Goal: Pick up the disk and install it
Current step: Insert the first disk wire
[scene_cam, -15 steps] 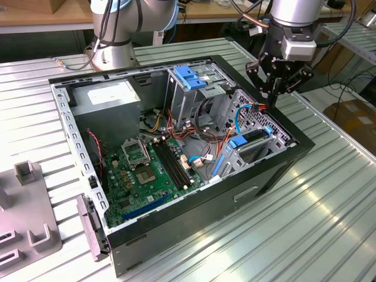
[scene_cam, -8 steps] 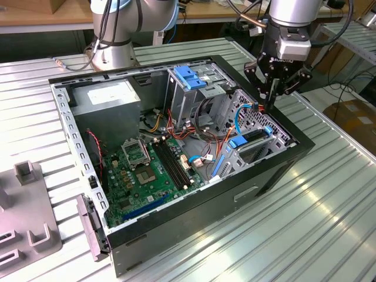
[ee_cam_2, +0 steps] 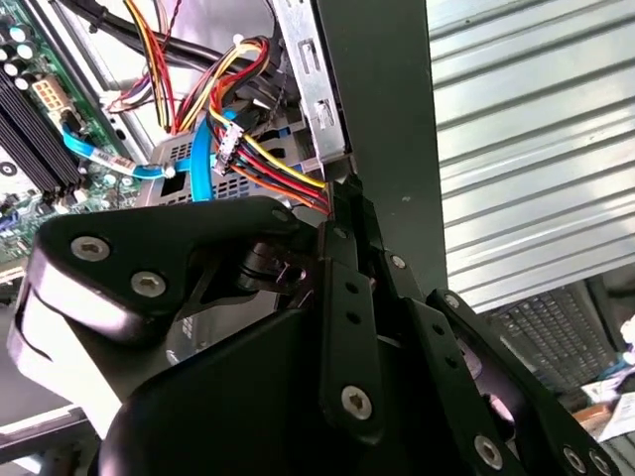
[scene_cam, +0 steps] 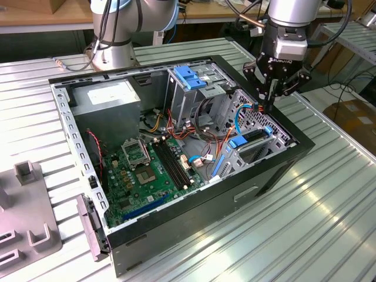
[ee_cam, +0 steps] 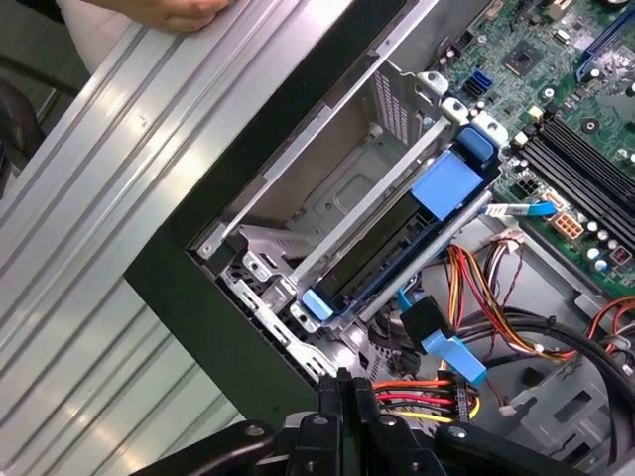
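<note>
Judged far along: nothing left to pick up, with the disk (scene_cam: 254, 138) already lying in the metal drive bay (ee_cam: 327, 188) along the computer case (scene_cam: 176, 226) edge toward the exterior view's right, close to that corner, blue carrier rail around it and its dark side on show in the first wrist view. Hard to tell whether pushed fully home and latched; looks slightly tilted in the exterior view, so perhaps a final press left to do. Just above the bay, a gripper (scene_cam: 268, 107), jaws closed on a power cable, tips apart from the disk. Beside the bay, a bundle of red, yellow and black power wires (ee_cam: 496, 327) and a blue-ended plug (ee_cam: 451, 352), seemingly not joined to the disk, though not certain. Under the case, a table (scene_cam: 329, 223) of shiny ribbed aluminium slats. Toward its edge at the exterior view's left, a grey fixture plate (scene_cam: 23, 223) with raised blocks; at the far edge, the arm's base (scene_cam: 111, 56). At a table edge in the first wrist view, a person's hand (ee_cam: 184, 10). Beyond, a wooden worktop (scene_cam: 29, 14) and cardboard boxes (scene_cam: 352, 117) on the floor.
</note>
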You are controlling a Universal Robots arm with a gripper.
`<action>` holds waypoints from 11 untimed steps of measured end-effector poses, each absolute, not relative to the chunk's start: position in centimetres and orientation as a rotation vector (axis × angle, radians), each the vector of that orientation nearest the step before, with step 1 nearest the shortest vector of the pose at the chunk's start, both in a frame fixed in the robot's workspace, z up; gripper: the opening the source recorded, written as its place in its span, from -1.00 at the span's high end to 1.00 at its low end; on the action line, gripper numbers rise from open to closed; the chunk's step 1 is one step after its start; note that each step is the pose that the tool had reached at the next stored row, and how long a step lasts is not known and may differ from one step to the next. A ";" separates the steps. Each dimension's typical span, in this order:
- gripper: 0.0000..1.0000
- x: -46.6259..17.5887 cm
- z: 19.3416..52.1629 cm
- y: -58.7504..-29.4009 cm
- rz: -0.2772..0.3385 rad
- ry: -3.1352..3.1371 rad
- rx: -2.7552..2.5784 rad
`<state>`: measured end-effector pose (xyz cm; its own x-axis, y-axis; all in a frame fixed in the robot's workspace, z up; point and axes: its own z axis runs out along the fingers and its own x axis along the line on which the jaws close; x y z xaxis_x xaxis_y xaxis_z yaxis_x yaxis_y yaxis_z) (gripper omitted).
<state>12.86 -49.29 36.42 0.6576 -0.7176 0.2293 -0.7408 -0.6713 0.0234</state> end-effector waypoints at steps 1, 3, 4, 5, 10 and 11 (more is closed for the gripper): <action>0.67 12.9 36.4 -49.3 0.304 -1.247 2.738; 0.67 13.2 36.2 -49.3 0.301 -1.299 2.708; 0.67 13.2 36.2 -49.3 0.297 -1.347 2.680; 0.67 13.2 36.1 -49.3 0.295 -1.374 2.665; 0.67 13.2 36.0 -49.3 0.285 -1.486 2.595; 0.67 13.1 36.0 -49.3 0.285 -1.491 2.591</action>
